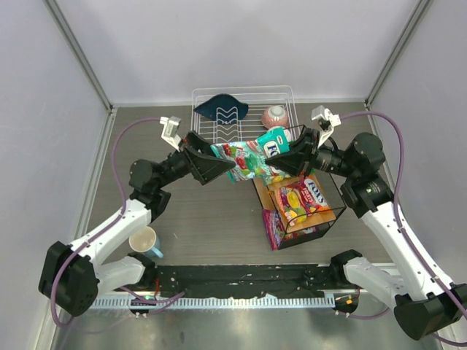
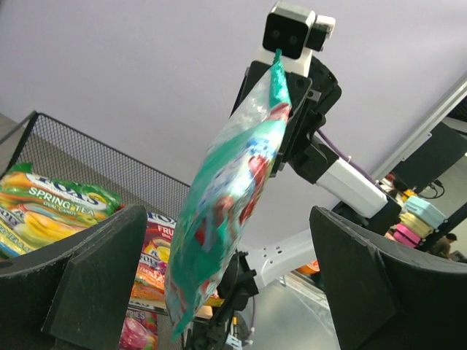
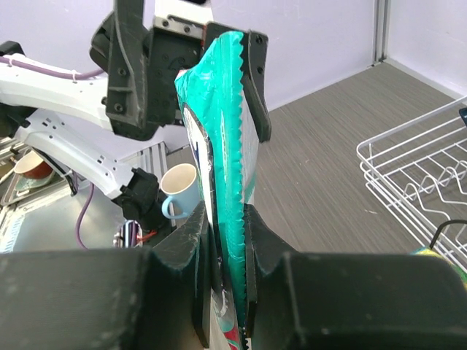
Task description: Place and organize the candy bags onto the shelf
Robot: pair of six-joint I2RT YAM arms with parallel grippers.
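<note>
Two grippers: yours meet over the middle of the table, with one bag strung between them.
Right gripper (image 3: 228, 271): clenched on the teal bag (image 3: 222, 146), your fingers pinching one serrated end.
Left gripper (image 2: 230, 270): released, fingers spread wide. The bag hangs in the gap, and the right wrist view shows one finger close against its far edge.
Teal bag: off the table, held up just left of the shelf (image 1: 260, 191) and in front of the white dish rack (image 1: 244, 127).
Shelf: on your right side, under the right arm. An orange-yellow bag (image 1: 300, 200) lies on it, and a green bag (image 2: 51, 208) shows beside that in the left wrist view.
Purple bag (image 1: 273, 228): stands at the shelf's near-left corner. You cannot tell if it is inside the frame.
Mug (image 1: 144, 240): near your left arm's base, well apart from the bags.
</note>
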